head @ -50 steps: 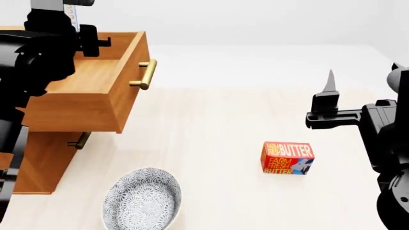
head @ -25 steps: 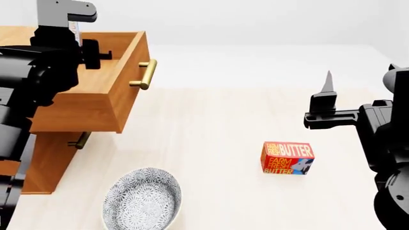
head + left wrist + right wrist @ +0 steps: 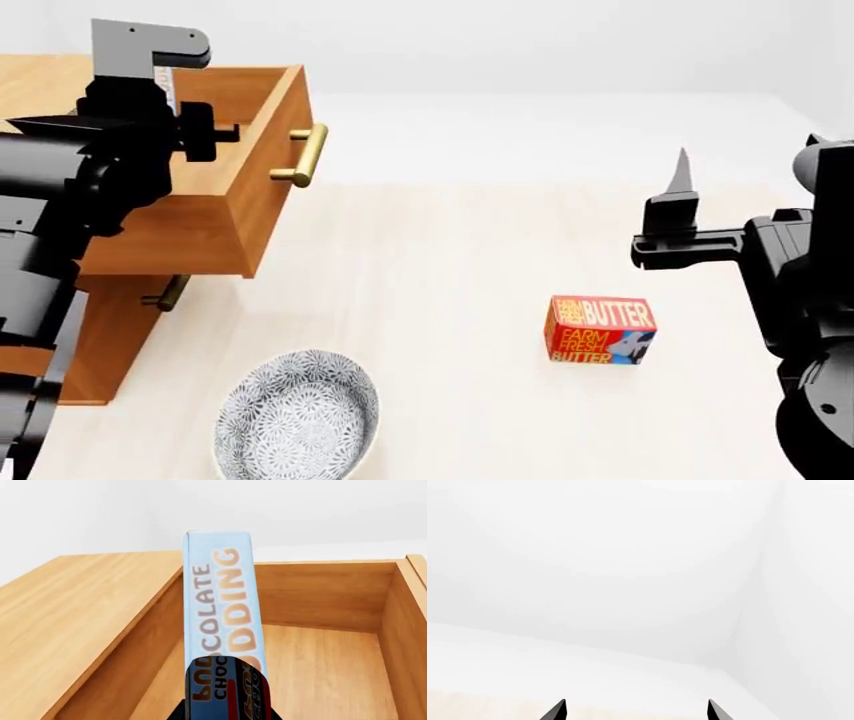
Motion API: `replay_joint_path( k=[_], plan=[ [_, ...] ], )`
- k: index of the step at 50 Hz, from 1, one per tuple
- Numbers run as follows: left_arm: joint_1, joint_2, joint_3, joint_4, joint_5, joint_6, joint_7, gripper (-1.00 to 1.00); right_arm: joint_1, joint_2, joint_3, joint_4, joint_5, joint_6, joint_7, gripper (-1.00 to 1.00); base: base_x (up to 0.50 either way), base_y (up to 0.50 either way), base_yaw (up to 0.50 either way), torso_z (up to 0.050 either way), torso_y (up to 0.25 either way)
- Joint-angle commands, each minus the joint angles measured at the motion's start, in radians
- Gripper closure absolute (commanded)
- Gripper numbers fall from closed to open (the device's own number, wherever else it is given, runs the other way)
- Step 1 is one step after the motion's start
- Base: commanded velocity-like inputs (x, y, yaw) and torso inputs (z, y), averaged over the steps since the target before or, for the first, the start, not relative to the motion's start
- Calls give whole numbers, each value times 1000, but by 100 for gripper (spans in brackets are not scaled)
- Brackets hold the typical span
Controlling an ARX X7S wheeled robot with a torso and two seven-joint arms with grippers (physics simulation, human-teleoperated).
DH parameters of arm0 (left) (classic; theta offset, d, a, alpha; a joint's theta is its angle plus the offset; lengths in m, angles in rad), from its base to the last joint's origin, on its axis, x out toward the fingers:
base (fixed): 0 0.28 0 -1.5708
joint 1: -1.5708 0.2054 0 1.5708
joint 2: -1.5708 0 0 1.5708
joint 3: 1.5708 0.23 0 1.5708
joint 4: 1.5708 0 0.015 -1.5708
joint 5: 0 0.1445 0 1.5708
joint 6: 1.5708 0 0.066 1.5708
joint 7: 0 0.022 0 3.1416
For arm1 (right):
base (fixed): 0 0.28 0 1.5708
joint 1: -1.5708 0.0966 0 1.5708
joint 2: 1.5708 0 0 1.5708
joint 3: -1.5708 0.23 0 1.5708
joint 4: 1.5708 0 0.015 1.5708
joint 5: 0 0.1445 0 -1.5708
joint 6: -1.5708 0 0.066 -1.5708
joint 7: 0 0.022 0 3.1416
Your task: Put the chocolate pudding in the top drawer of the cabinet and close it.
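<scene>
The chocolate pudding [image 3: 220,610], a thin blue box with orange lettering, stands on edge in my left gripper [image 3: 227,714], which is shut on its lower end. It hangs above the open top drawer [image 3: 327,665], over the wooden floor near the drawer's left wall. In the head view the left gripper [image 3: 150,62] sits over the pulled-out top drawer [image 3: 247,150] of the cabinet [image 3: 94,330], and my arm hides most of the box. My right gripper [image 3: 678,190] is raised over the table at the right, open and empty, with its fingertips [image 3: 559,711] wide apart.
A red-orange butter box [image 3: 601,330] lies on the table right of centre. A patterned bowl [image 3: 296,415] sits at the near edge in front of the cabinet. The brass handle [image 3: 304,155] juts from the top drawer, and the lower drawer's handle [image 3: 167,293] shows beneath.
My left arm has come down and slightly forward with the pudding, lower over the drawer. The right gripper has drifted a little to the left.
</scene>
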Motion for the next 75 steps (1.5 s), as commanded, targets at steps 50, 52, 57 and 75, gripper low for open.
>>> replay_joint_path(
  k=[50,52,57,75],
  plan=[
    [-48,-98,-124,611,-265,-256,-72,-100,2,12,3,-12,22,-12,15,-100,0,0,0,0,0],
    [-39,-96,-133,652,-289,-271,-86,-100,-2,13,4,-15,21,-16,14,-100,0,0,0,0,0],
    [-14,-82,-152,743,-348,-301,-118,-100,-9,15,5,-17,19,-22,11,-100,0,0,0,0,0],
    [70,81,-88,823,-389,-303,-182,-100,-20,51,50,-34,71,-29,30,-100,0,0,0,0,0]
  ],
)
